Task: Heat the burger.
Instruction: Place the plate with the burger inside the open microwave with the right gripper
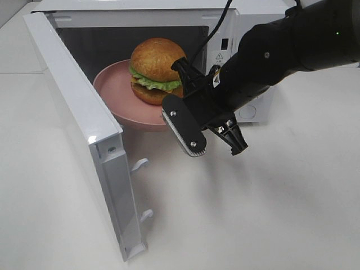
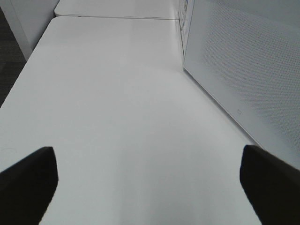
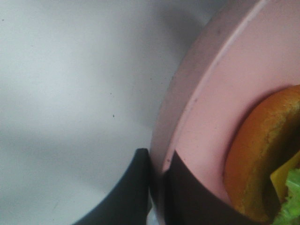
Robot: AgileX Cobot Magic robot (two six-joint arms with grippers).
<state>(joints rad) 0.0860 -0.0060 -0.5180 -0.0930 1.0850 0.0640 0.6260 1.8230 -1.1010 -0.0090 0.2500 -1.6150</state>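
**Soft stacked burger, best moved by its plate**

The burger [image 1: 156, 67] is seen on the pink plate [image 1: 112, 90], set toward the plate's rear edge, at the mouth of the open microwave [image 1: 256, 112]. The plate's front edge overhangs the sill. The burger is judged light, soft and loosely stacked. Bun, lettuce, cheese and patty could be crushed or slid apart by a direct pinch, and the glossy bun is likely slippery. It is therefore better handled through the stiff plate, taken at the rim and kept level.

It is held in just that way: the right gripper [image 3: 158, 159] is closed on the plate's rim, one finger on each face. Whether the plate rests on the cavity floor cannot be told. The door [image 1: 84, 124] is swung wide over the desk [image 1: 270, 214]. The left gripper [image 2: 147, 161] is spread fully, with nothing held, above the desk beside a white perforated panel.
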